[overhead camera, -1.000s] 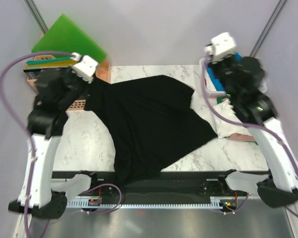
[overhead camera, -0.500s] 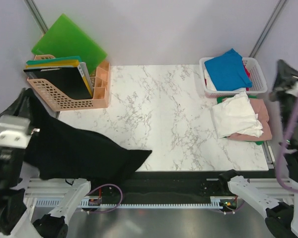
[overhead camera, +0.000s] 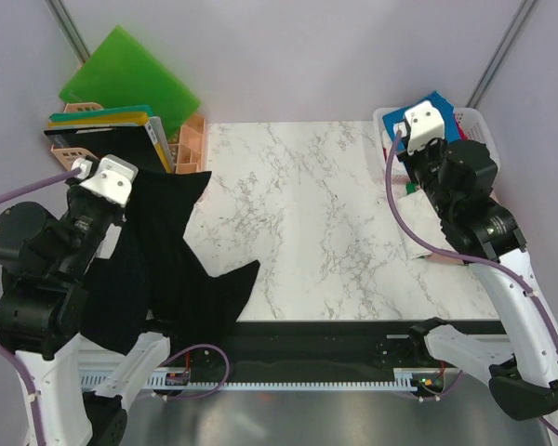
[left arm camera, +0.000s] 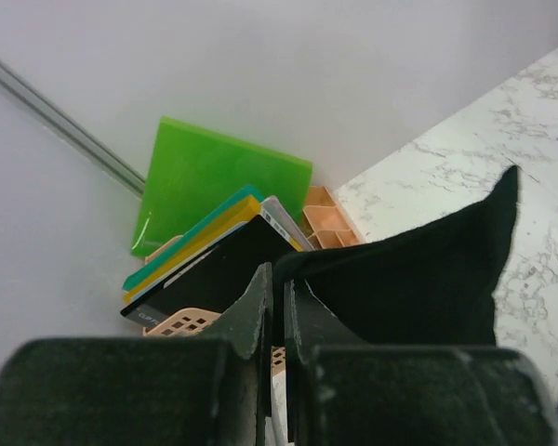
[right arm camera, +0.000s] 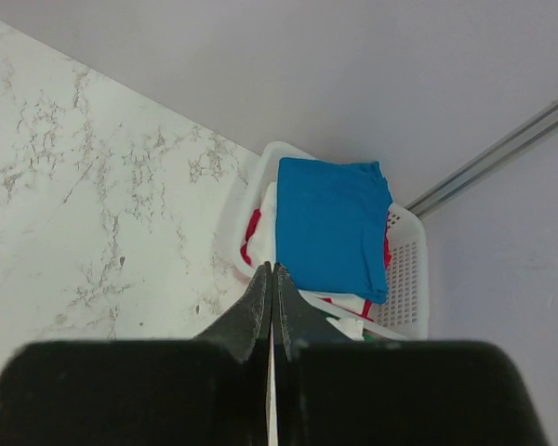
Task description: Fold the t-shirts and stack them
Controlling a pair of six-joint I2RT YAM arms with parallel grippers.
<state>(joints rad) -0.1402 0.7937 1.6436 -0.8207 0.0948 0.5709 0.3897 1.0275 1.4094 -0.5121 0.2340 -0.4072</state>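
The black t-shirt [overhead camera: 177, 255] hangs bunched at the table's left front, one pointed corner lying toward the organizer. My left gripper [left arm camera: 279, 276] is shut on the black t-shirt's [left arm camera: 418, 279] upper edge, lifted above the table's left side. My right gripper [right arm camera: 272, 269] is shut with nothing between its fingers, and it hovers just in front of the white basket [right arm camera: 405, 269]. A bright blue t-shirt [right arm camera: 330, 223] lies on top in that basket [overhead camera: 481, 130], with white and red cloth under it. A white t-shirt [overhead camera: 417, 243] shows partly beneath the right arm.
A peach desk organizer [overhead camera: 184, 149] with folders stands at the back left, a stiff green board [overhead camera: 121, 70] leaning behind it. In the left wrist view the green board [left arm camera: 219, 186] and the organizer [left arm camera: 324, 216] lie just beyond the gripper. Metal frame posts stand in both back corners.
A second ago the black t-shirt lay spread across the table's middle. It has been swept to the left and now hangs from my left gripper. The right arm is back by the basket.
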